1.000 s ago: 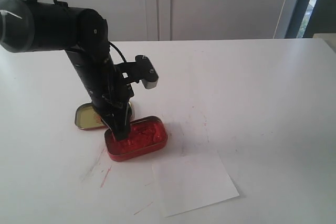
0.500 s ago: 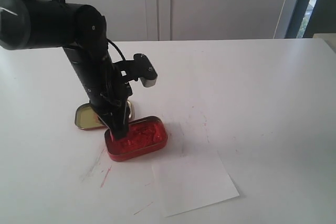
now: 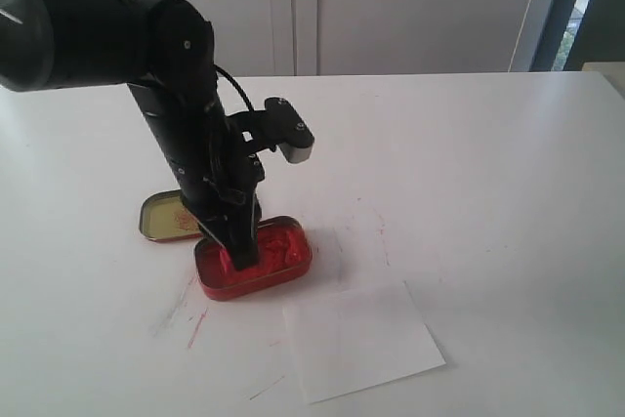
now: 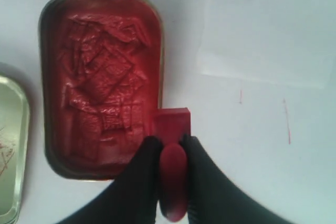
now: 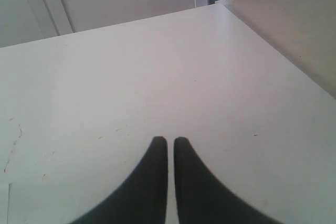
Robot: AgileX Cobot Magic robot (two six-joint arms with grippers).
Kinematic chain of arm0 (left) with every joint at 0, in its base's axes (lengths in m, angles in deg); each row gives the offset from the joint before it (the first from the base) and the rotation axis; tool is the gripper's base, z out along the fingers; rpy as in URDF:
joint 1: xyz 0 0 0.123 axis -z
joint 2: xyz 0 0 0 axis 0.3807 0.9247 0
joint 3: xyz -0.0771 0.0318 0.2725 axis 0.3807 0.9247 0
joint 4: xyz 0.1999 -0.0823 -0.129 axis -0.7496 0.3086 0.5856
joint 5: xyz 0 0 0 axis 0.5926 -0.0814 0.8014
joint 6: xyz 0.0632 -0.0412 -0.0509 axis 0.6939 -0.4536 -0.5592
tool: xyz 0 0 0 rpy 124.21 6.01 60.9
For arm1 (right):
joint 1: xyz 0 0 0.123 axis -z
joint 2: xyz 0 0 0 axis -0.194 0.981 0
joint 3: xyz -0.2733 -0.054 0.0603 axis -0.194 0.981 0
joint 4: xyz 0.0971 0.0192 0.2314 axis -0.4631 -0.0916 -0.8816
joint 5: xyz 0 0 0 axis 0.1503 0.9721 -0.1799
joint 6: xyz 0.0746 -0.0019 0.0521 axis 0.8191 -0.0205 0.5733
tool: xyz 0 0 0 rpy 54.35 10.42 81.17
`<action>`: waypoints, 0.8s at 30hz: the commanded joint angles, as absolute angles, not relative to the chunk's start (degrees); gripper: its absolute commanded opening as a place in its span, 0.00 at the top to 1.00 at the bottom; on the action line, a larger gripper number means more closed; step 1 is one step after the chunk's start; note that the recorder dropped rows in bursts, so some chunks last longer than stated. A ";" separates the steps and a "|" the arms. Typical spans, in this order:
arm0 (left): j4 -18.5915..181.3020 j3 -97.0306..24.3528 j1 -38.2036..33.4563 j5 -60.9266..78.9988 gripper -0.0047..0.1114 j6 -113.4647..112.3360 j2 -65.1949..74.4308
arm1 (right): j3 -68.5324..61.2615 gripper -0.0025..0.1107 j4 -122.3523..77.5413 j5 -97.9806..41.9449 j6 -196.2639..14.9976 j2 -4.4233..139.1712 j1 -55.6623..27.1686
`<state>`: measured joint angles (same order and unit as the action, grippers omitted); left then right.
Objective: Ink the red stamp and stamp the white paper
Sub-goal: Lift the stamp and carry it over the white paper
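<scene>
My left gripper [image 4: 170,141] is shut on the red stamp [image 4: 171,123], its black fingers pinching the rounded knob. The square block sits at the long rim of the open red ink tin [image 4: 100,77], on the side facing the white paper [image 4: 262,24]. In the exterior view the left gripper [image 3: 241,253] points down into the middle of the ink tin [image 3: 283,253], and the stamp is hidden among the fingers and ink. The white paper [image 3: 361,341] lies flat just in front and right of the tin. My right gripper [image 5: 170,141] is shut on nothing above bare table.
The gold tin lid [image 3: 164,216] lies upside down behind and left of the ink tin, also seen as the gold tin lid [image 4: 8,145]. Red ink streaks [image 3: 195,327] mark the white table [image 3: 488,192]. The table's far edge [image 5: 226,3] shows near the right arm.
The left arm has shifted to the right, carrying the stamp from the tin's left end toward its middle and the side nearer the paper. Tin, lid and paper have stayed put.
</scene>
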<state>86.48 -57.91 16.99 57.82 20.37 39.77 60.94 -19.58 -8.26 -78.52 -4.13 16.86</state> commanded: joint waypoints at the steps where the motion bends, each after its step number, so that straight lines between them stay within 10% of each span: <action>1: 87.67 -58.04 20.27 56.95 0.96 17.52 39.17 | 61.26 0.93 -19.36 -8.42 -78.49 -4.42 16.77; 24: 91.86 -58.04 27.69 49.59 0.96 16.02 43.54 | 61.26 0.93 -19.36 -8.42 -78.49 -4.42 16.77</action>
